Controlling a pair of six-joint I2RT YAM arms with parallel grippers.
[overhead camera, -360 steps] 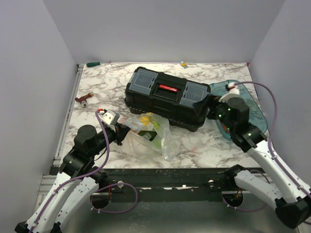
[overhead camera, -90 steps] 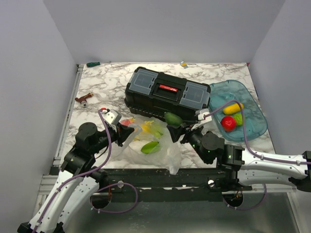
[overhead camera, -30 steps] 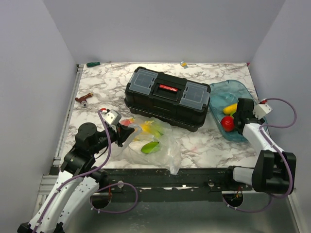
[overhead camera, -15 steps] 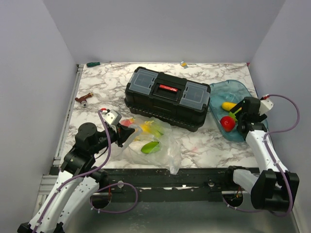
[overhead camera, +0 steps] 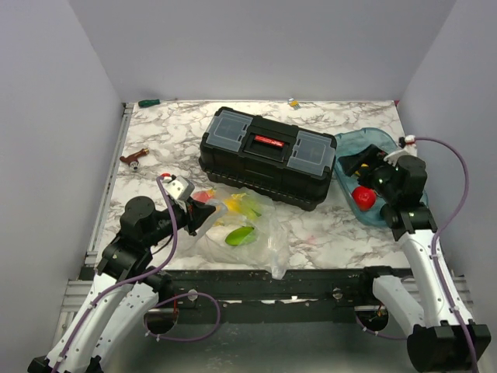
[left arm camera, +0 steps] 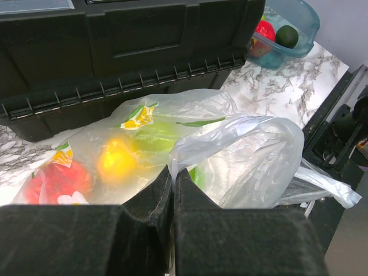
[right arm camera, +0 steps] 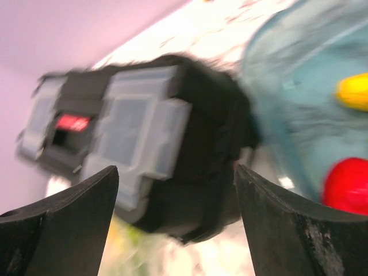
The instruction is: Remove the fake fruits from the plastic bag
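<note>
The overhead view and the left wrist view show the left tool [left arm camera: 172, 190] pinched together on the plastic bag [left arm camera: 247, 155], fake fruits [left arm camera: 115, 161] inside, beside the black toolbox [left arm camera: 132, 52]. The right tool [right arm camera: 175, 172] gapes empty above the blue tray [overhead camera: 359, 140].

The plastic bag [overhead camera: 247, 225] — clear, thin and crumpled — lies slumped on the worktop [overhead camera: 171, 140] just in front of the black toolbox [overhead camera: 268, 155], with one fold pinched in the left hand [left arm camera: 173, 181]. Through the film show a red fruit [left arm camera: 54, 178], a yellow fruit [left arm camera: 117, 161] and a light green fruit [overhead camera: 239, 235]. Outside the bag — in the blue tray [overhead camera: 371, 137] — lie a second red fruit [overhead camera: 363, 196], a dark green fruit [left arm camera: 287, 35] and a second yellow fruit [right arm camera: 353, 91].
</note>
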